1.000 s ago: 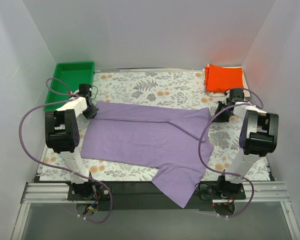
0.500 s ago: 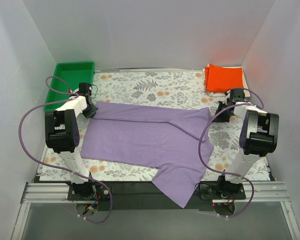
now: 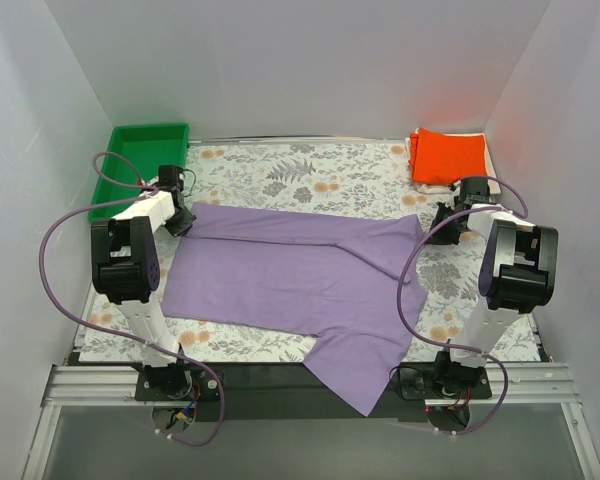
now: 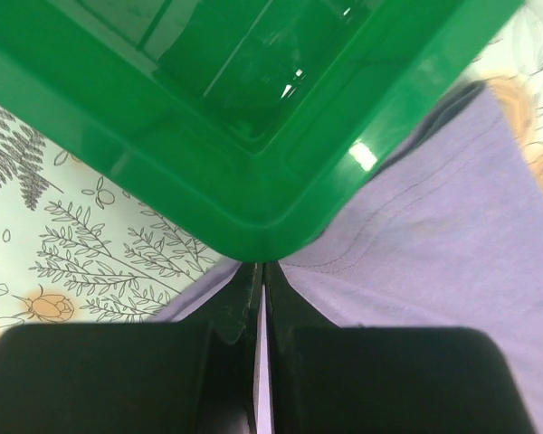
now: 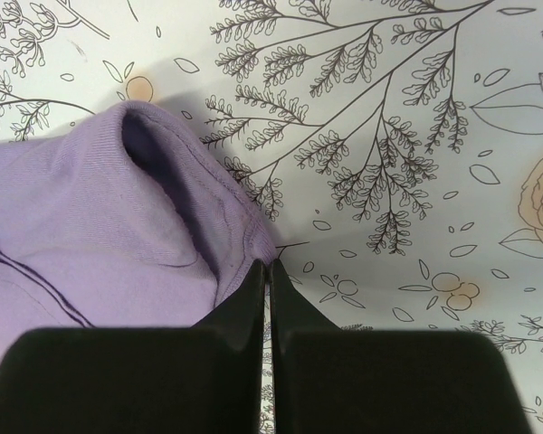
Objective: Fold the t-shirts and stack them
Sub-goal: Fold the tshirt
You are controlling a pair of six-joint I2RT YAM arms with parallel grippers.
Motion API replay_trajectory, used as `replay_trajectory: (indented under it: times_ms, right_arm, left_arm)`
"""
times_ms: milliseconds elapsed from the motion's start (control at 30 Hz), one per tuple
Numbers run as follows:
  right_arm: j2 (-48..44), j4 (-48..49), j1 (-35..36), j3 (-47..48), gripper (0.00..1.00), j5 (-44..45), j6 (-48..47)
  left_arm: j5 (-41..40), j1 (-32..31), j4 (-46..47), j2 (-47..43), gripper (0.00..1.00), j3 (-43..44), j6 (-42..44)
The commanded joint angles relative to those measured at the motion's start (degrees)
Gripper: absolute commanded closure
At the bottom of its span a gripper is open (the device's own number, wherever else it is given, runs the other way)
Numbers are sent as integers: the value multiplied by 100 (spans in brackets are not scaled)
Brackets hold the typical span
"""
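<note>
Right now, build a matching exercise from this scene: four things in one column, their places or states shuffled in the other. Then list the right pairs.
Things:
1. lavender t-shirt
2. orange folded t-shirt
3. green plastic tray
4. left gripper

Places or states:
a. far right corner
b. shut on purple cloth, beside the tray's corner
c. far left corner
d. spread out in the middle

Pairs: 1-d, 2-a, 3-c, 4-b

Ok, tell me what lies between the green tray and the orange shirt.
Only bare floral table cover separates the green tray and the orange shirt, seen in the top view; the lavender shirt sits closer in, off that line.
</note>
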Motion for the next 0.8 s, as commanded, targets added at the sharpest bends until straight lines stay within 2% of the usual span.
replay_trajectory:
  times_ms: [0,100,200,233,300,333,400,433,600,767]
  right_arm:
    - [153,-92,-142,115,99,413,-158]
    - [109,-110,-133,142,99,307,-158]
    - [-5,-223,-125,255,94,228,-140]
    - [-40,-276,-116,282,84,219,-123]
    - [-207,-338,-107,379,78,219,-114]
    - [-277,-417,-90,414,70,236,-105]
    - [-488,-505,-46,510,60,254,-114]
    - [-559,-566,-2,546,58,237,-157]
    - [-884,-655,183,607,58,35,-228]
    - [-552,-593,183,1002,58,-343,-255]
  left_arm:
    - [-328,40,72,61,100,-199,8]
    - [-302,40,81,44,100,-217,-2]
    - [-205,31,107,-79,94,-217,-19]
    - [-144,40,116,-132,85,-217,-45]
    - [-74,31,134,-220,78,-226,-54]
    - [14,40,134,-316,72,-217,-54]
    - [137,40,143,-395,67,-208,-45]
    - [225,40,143,-500,62,-217,-72]
    - [524,22,143,-957,48,-304,-81]
    - [902,-39,388,-1354,45,-218,-45]
